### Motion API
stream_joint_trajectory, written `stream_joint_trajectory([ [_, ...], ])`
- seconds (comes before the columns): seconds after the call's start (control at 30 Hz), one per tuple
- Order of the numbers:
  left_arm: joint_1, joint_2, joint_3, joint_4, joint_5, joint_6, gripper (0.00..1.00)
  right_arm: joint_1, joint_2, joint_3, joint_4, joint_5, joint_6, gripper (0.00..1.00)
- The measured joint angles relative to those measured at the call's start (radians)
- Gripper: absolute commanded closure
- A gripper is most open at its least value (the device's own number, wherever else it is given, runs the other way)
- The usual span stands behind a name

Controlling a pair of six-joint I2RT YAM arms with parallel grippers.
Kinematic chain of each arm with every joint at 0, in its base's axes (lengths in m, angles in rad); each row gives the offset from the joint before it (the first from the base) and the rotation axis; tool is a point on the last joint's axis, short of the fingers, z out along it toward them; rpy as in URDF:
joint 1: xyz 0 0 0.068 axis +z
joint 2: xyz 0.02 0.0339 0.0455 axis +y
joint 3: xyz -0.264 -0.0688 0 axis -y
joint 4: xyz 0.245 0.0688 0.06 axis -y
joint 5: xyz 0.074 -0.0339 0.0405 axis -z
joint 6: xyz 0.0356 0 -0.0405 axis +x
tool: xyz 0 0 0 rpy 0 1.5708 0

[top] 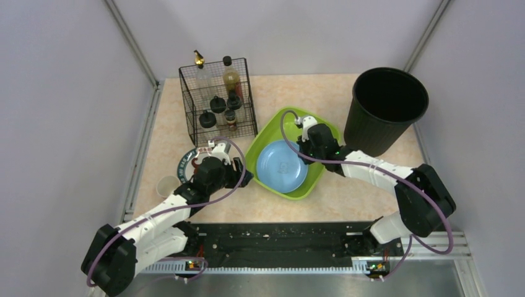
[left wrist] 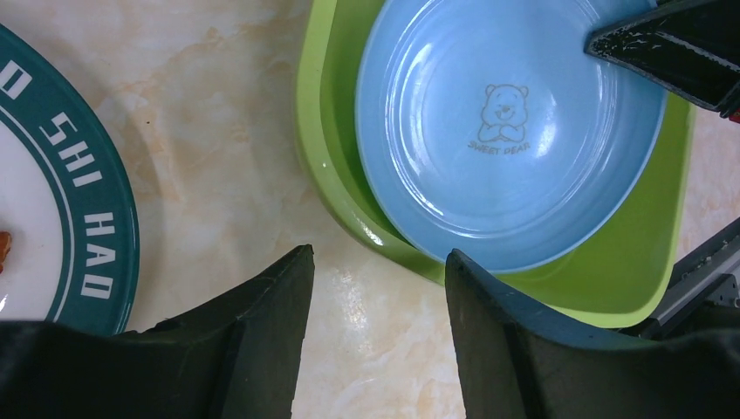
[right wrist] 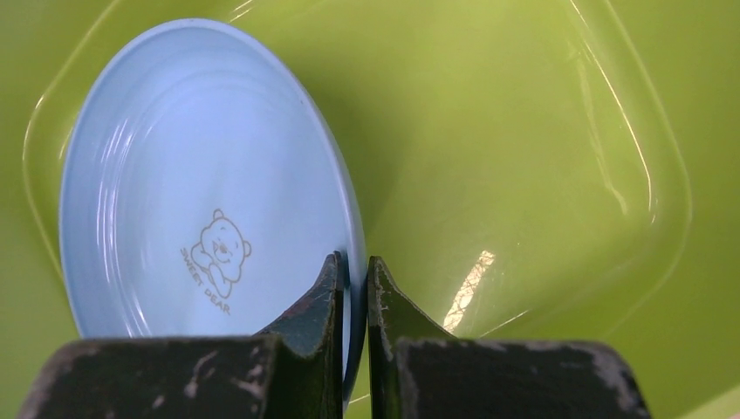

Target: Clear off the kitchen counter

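Two hands work over the surface [top: 291, 86], a peach worktop with faint stone marbling. The right hand [right wrist: 353, 288] is pressed onto the thin rim of a pale blue plate [right wrist: 201, 175], pinching it edge-on. That grip suits a shallow, glossy, plastic-looking dish like this one, which has a little bear printed on it. The plate leans tilted inside a lime-green square basin [top: 322, 133] with rounded corners and a shiny wall, sitting mid-surface toward the right edge. I'd guess the basin is where the dishes are being gathered, and that the plate is being set or shifted in it. The left hand [left wrist: 377, 257] hangs spread, holding nothing, over bare stone between the basin and a white plate with a teal lettered rim [left wrist: 87, 227] near the left edge, which is probably next to go. A small pale cup [top: 166, 184] stands by the near left corner. A black wire rack of bottles [top: 218, 102] sits toward the far left corner, and a tapered black bin [top: 387, 108] stands at the far right corner.
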Motion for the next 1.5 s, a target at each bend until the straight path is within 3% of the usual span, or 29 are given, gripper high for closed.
stream_joint_trajectory([
  [0.07,0.000,0.000,0.000,-0.001,-0.003,0.000,0.38,0.000,0.002,-0.004,-0.004,-0.002,0.010,0.82],
  [0.2,0.000,0.000,0.000,-0.001,-0.003,0.000,0.38,0.001,0.016,-0.004,-0.035,0.007,0.003,0.69],
  [0.63,0.000,-0.002,0.000,-0.012,-0.015,0.003,0.38,0.013,0.063,-0.008,-0.158,0.054,-0.006,0.45],
  [0.77,0.000,-0.027,0.000,-0.028,-0.031,0.007,0.37,0.013,0.026,0.007,-0.199,0.093,0.000,0.44],
  [1.1,0.000,-0.171,0.000,-0.135,-0.149,-0.010,0.15,0.017,-0.149,0.102,-0.251,0.145,0.020,0.44],
  [1.5,0.000,-0.379,0.000,-0.447,-0.323,-0.296,0.16,0.106,-0.190,0.148,-0.283,0.140,0.023,0.44],
])
